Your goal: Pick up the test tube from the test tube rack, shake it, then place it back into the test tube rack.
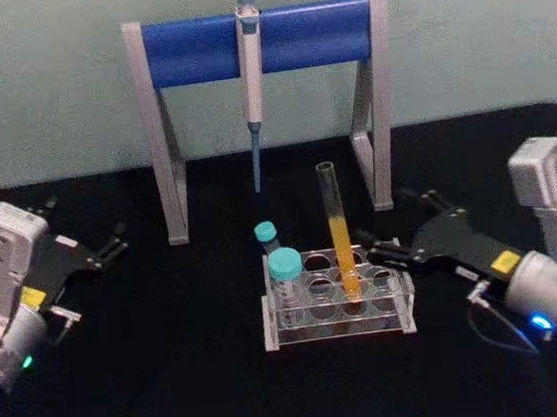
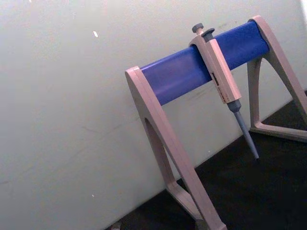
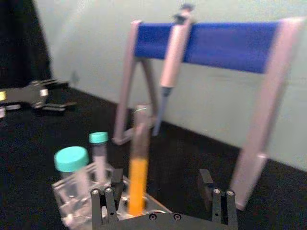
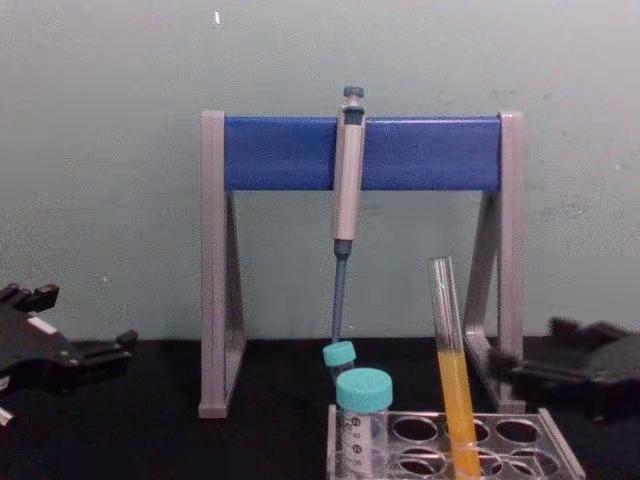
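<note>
The test tube, tall clear glass with orange-yellow liquid in its lower half, stands slightly tilted in a hole of the translucent test tube rack at the table's middle. My right gripper is open just to the right of the rack, low over the table, its fingers pointing at the tube without touching it. In the right wrist view the tube rises ahead of the two spread fingers. In the chest view the tube leans in the rack. My left gripper rests open at the far left.
Two teal-capped tubes stand in the rack's left end. Behind the rack a blue-and-grey pipette stand holds a grey pipette hanging tip down. Black tabletop lies on both sides of the rack.
</note>
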You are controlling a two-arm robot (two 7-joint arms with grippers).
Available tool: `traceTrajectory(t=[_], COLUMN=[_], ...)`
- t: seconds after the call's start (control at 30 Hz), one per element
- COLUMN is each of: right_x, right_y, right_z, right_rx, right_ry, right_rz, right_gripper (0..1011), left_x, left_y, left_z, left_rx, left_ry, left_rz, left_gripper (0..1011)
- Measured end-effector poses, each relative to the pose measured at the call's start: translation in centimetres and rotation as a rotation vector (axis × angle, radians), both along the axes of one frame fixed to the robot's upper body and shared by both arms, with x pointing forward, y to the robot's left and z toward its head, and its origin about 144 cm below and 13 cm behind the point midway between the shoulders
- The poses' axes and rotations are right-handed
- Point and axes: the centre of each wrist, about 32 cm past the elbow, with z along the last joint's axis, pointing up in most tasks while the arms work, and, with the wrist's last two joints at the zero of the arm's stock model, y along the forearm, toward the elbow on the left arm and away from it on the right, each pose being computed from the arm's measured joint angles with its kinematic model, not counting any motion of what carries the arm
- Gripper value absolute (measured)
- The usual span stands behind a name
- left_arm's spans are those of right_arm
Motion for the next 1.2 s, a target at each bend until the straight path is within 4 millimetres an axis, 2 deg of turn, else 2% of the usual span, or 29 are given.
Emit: traceTrajectory(t=[0.13, 0.43, 0.8, 1.2], right_x=[-1.6, -2.9, -3.1, -2.9], right_y=[-0.9, -1.4, -1.1, -0.5], right_z=[-0.4, -2.2, -4.8, -5.9], right_rx=[0.009, 0.013, -0.002, -0.015], right_ry=[-0.032, -0.017, 0.061, 0.088], right_rz=[-0.111, -0.274, -0.332, -0.324], right_gripper=[1000, 1000, 1000, 1000], left_x=[0.0, 0.0, 0.0, 0.0], left_y=[0.0, 0.0, 0.0, 0.0], left_z=[0.0, 0.0, 0.0, 0.0], left_rx=[0.000, 0.000, 0.000, 0.000], left_ry=[0.000, 0.000, 0.000, 0.000], left_rz=[0.000, 0.000, 0.000, 0.000], left_gripper=[1001, 1001, 1002, 1001])
